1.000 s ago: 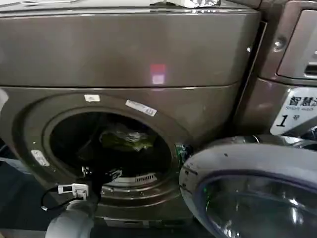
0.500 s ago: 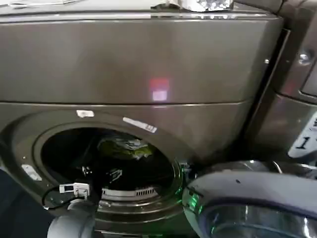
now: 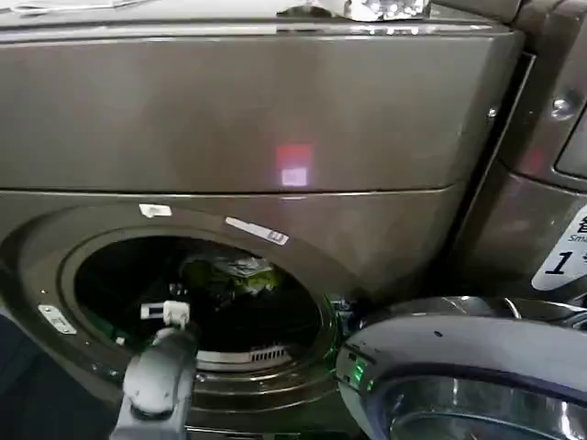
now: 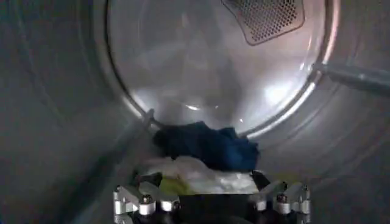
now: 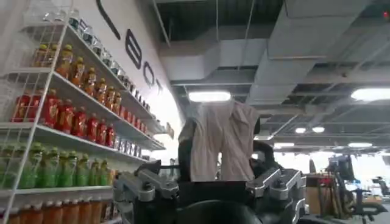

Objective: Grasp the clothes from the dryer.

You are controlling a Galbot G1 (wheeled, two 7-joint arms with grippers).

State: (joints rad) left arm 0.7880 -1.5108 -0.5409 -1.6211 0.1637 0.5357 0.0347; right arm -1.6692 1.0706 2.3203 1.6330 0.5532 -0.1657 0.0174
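Left gripper is inside the dryer, jaws spread wide. The clothes lie low-centre in the wrist frame, straight ahead between the fingers, navy piece farthest back. Right gripper is up in the room, spread, empty. I'd push left straight forward.

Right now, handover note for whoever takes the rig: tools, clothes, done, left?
Left tool: open, inside the dryer drum, reaching through the porthole, just short of the clothes; nothing held.
Right tool: open, empty, away from the machine, facing shelves of bottles.
Clothes: heap on the drum floor, navy piece behind white and yellow-green ones.
Done: door open, arm inside.
Left: close on the heap, pull it out.
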